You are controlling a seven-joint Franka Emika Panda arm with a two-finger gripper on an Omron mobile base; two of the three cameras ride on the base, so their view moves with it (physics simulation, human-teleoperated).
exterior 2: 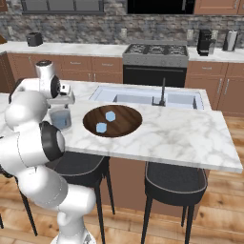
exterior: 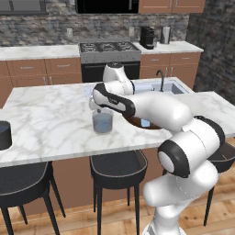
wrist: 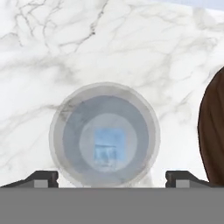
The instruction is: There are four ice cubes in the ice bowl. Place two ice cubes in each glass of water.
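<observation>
Gripper point(wrist: 111, 178): jaws apart, empty | clear glass point(wrist: 104, 134) right under you, a cube point(wrist: 109, 148) in it | bowl point(exterior 2: 125, 128) beside you holds two cubes point(exterior 2: 106, 122) | dark glass point(exterior: 3, 135) far off, contents unseen | you're roughly halfway, I judge

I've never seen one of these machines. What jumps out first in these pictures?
A big white robot arm reaches over the marble counter, its end effector open directly above a see-through glass of water with a pale blue ice cube in it. Beside the glass, a dark wooden ice bowl holds two more ice cubes.
</observation>
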